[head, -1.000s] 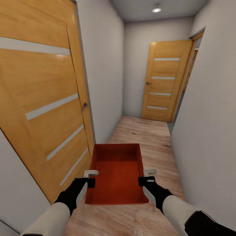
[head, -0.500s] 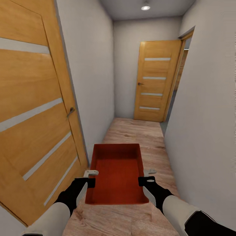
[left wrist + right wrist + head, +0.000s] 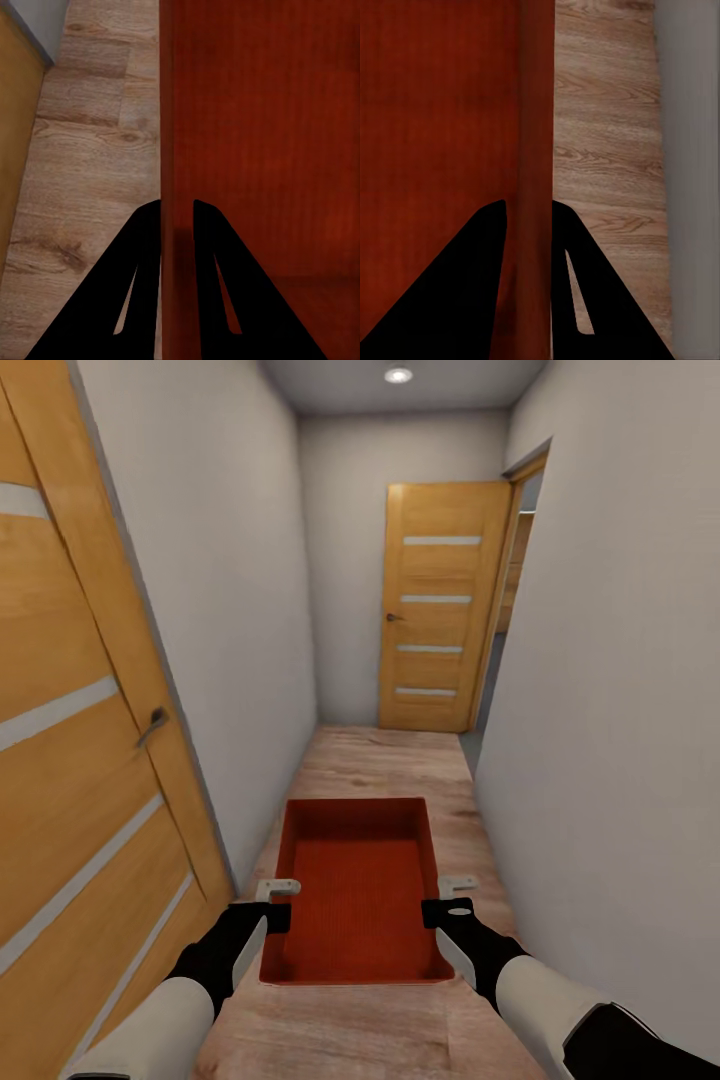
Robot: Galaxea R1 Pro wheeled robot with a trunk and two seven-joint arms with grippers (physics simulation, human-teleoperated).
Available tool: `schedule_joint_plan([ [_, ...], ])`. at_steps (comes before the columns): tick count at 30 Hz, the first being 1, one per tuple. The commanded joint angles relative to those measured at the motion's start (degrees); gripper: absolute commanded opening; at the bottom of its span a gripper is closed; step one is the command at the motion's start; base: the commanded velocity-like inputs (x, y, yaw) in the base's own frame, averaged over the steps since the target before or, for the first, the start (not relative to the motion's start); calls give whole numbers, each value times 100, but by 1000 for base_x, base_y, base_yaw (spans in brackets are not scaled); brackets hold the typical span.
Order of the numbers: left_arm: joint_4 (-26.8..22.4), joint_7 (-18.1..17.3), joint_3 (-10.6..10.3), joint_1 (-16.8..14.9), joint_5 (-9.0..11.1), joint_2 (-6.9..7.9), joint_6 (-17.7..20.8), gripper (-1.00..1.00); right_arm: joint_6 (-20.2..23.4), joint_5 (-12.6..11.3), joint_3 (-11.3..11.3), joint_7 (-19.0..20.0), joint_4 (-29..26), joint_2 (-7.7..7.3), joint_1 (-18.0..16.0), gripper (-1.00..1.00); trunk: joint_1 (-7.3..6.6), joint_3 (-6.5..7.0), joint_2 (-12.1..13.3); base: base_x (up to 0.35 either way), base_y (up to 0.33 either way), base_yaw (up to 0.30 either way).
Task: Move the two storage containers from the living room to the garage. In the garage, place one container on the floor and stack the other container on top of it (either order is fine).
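We are mid-carry in a narrow hallway with a wood plank floor (image 3: 400, 760), holding one orange-red storage container (image 3: 355, 895) out in front of us, our left hand (image 3: 275, 900) clamped on its left wall and our right hand (image 3: 450, 898) clamped on its right wall. We judge the task well short of done. This bin has yet to reach the garage, perhaps past the far door (image 3: 440, 605), and the second one must follow and be stacked.

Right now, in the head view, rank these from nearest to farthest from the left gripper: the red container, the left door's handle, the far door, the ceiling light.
1. storage container, clamped in the left gripper
2. door handle, left side
3. far door, corridor's end
4. ceiling light, overhead, farthest
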Motion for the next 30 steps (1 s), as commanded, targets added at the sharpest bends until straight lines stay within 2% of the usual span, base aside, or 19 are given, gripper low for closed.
schedule_joint_plan([
  [1,-22,53,22,-5,-185,-7,-319,-100,36,-142,67,-40,5,2,-3,-100,7,-13,-13,322,0,-31],
  [30,-22,53,22,-5,-185,-5,-301,-100,36,-142,67,-36,2,2,-3,-100,7,-13,-13,322,0,-3],
])
